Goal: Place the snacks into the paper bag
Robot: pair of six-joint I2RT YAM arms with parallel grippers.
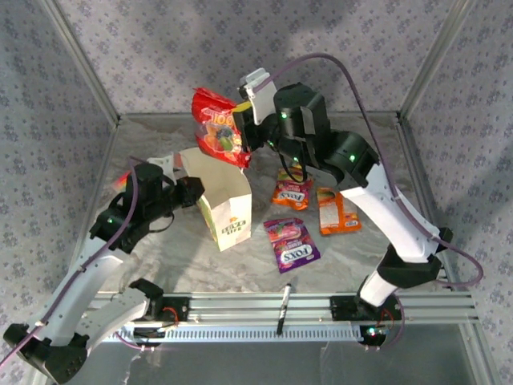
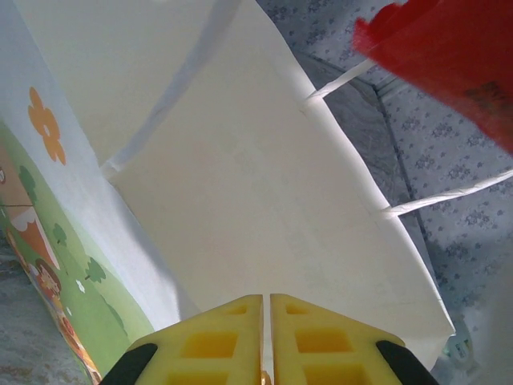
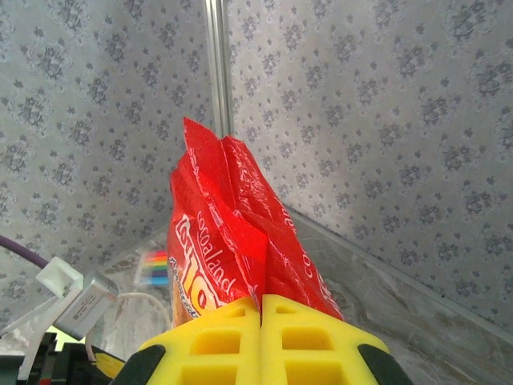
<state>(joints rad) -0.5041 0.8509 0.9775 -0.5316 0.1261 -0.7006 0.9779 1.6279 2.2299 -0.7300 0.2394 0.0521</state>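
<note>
Overhead, right claw (image 3: 262,305) pinching red packet (image 1: 218,128) above open paper bag (image 1: 228,212) on table (image 1: 361,257), left claw (image 2: 266,303) narrow, clamped on bag's wall.

Above open paper bag (image 1: 227,210), right hand (image 1: 247,136) holds red packet (image 1: 218,128); left hand (image 1: 195,192) at bag rim.

You work inside an enclosure whose walls (image 1: 240,48) carry a grey-lilac covering printed with small repeating floral motifs. Bare aluminium posts (image 1: 437,56) rise at the back corners, and the right wrist view shows one from close up. The table (image 1: 361,265) has a mottled grey, stone-like surface. Slotted aluminium rails (image 1: 264,309) run along its near edge. Lighting is even — shadows are soft.
</note>
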